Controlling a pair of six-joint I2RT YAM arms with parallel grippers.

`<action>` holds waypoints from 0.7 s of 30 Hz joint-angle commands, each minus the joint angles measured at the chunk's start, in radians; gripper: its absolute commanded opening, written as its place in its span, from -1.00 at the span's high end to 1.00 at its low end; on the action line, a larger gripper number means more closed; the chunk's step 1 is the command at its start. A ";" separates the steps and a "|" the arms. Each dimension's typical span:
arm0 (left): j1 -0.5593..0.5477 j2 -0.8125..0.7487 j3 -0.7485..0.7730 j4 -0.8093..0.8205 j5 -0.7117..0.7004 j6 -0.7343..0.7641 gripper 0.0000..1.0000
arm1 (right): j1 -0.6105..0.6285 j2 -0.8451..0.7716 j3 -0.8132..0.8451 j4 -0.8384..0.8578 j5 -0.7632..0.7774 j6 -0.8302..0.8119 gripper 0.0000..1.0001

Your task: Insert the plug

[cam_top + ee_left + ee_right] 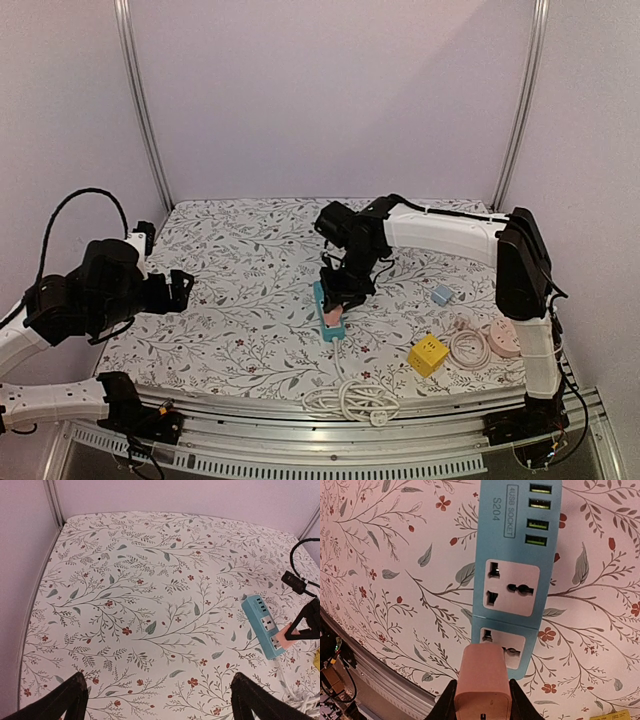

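A floral tablecloth [240,300] covers the table, with pale lilac walls [330,100] behind. The blue power strip [322,297] lies near the middle. The right arm reaches over it and bends downward, its right gripper [338,305] clenched on the pink plug [482,680], which sits over the strip's near socket. The left gripper [183,290] hangs released, well apart at the left.
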 commanded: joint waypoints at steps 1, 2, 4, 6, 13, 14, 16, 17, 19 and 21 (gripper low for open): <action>-0.007 0.009 0.021 -0.008 0.003 0.004 -0.99 | 0.014 0.015 -0.028 0.005 0.010 0.007 1.00; -0.007 0.009 0.021 -0.009 0.002 0.004 -0.99 | 0.014 0.012 -0.034 0.006 0.011 0.007 1.00; -0.007 0.007 0.021 -0.009 0.003 0.004 -0.99 | 0.017 0.009 -0.045 0.012 0.011 0.011 1.00; -0.006 0.005 0.021 -0.009 0.001 0.005 -0.99 | 0.018 0.010 -0.048 0.017 0.009 0.017 1.00; -0.005 -0.001 0.019 -0.009 0.000 0.006 -0.99 | 0.020 0.017 -0.045 0.022 0.055 0.039 1.00; -0.005 -0.003 0.019 -0.009 -0.002 0.005 -0.99 | 0.019 0.016 -0.042 0.022 0.060 0.040 1.00; -0.006 -0.004 0.019 -0.009 -0.002 0.005 -0.99 | 0.019 0.017 -0.034 0.020 0.081 0.044 1.00; -0.006 -0.005 0.019 -0.009 -0.002 0.006 -0.99 | 0.019 0.018 -0.030 0.018 0.086 0.046 1.00; -0.005 -0.007 0.019 -0.008 -0.002 0.006 -0.99 | 0.019 0.016 -0.020 0.016 0.090 0.048 1.00; -0.005 -0.007 0.019 -0.009 -0.002 0.006 -0.99 | 0.019 0.008 -0.020 0.014 0.098 0.050 1.00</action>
